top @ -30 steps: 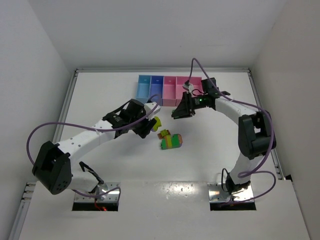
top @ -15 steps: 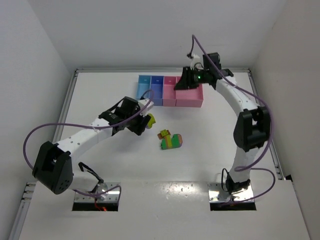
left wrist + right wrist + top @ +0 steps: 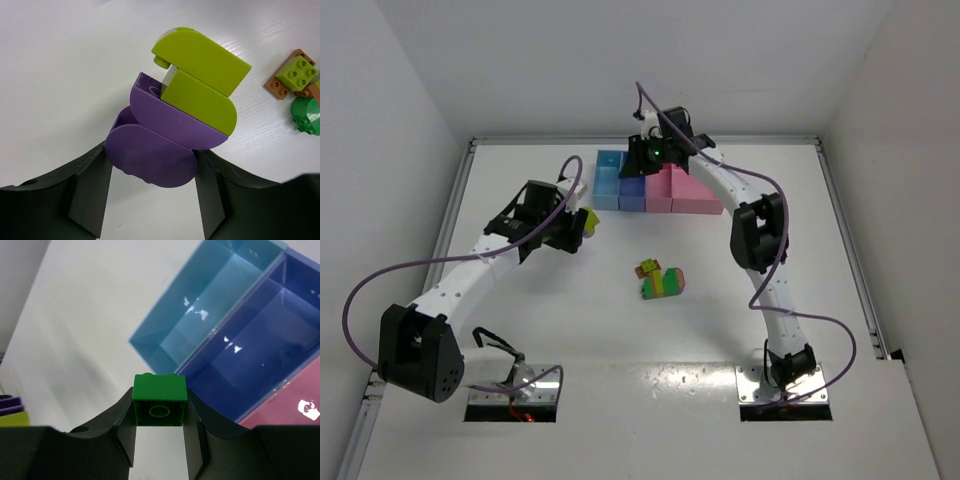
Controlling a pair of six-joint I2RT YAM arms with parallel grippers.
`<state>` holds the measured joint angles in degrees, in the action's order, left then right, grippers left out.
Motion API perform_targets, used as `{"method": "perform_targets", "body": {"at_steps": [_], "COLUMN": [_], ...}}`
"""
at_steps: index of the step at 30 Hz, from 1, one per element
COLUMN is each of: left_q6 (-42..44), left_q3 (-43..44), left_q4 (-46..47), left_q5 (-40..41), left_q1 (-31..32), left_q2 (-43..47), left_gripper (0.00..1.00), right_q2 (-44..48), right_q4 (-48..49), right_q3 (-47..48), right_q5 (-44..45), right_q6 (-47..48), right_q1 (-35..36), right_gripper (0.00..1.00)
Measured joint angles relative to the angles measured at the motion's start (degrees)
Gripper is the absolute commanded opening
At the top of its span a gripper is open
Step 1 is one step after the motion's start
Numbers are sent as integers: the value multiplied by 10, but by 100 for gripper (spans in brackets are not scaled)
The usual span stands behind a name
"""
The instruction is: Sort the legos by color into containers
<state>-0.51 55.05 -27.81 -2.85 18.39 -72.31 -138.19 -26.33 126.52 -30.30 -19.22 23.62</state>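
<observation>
Hanging at the top centre of the overhead frame, the right gripper [image 3: 160,415] is clamped on a green brick [image 3: 160,401], hollow underside toward the wrist camera, studs pointing away; behind it the containers [image 3: 620,190] run left to right; the light blue bin [image 3: 210,305] and blue-purple bin [image 3: 265,335] show bare glossy floors, and the pink bin [image 3: 300,407] shows only a corner; left of the row, the left gripper [image 3: 150,185] grasps a purple-and-lime clump [image 3: 185,110], its long axis running lower left to upper right, purple end between the fingers; a striped clump [image 3: 661,281] lies mid-table [image 3: 520,320].
</observation>
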Motion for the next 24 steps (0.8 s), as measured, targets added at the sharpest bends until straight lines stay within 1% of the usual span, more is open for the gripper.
{"method": "perform_targets", "body": {"at_steps": [3,7,13,15,16,18,19,21,22,23,24], "left_q6": [-2,-2,-7,-12,-15,-17,-18,-20,-21,-22,-24], "left_q3": [0,0,8,16,20,32,38,49,54,57,60], "left_q4": [-3,-3,1,2,3,5,7,9,11,13,14], "left_q5": [-5,-16,-42,-52,-56,-65,-70,-75,-78,-80,-82], "left_q1": [-13,-17,-17,-17,-17,-17,-17,-17,-17,-17,-17], "left_q2": [0,0,-16,-31,-38,-54,-61,-71,-75,-78,-80], "left_gripper": [11,11,11,11,11,11,11,11,11,11,11], "right_q2": [-6,11,106,127,132,133,133,133,132,130,128], "right_q4": [-9,-9,-24,-30,-32,-39,-42,-53,-57,-59,-59], "right_q3": [0,-10,-131,-166,-178,-198,-207,-221,-224,-225,-225], "right_q5": [27,68,129,141,146,151,150,148,146,144,142], "right_q6": [-4,9,51,63,67,73,75,79,80,81,82], "right_q1": [1,-33,-127,-154,-162,-169,-167,-161,-156,-153,-151], "right_gripper": [0,0,0,0,2,10,24,37,46,61,71]}}
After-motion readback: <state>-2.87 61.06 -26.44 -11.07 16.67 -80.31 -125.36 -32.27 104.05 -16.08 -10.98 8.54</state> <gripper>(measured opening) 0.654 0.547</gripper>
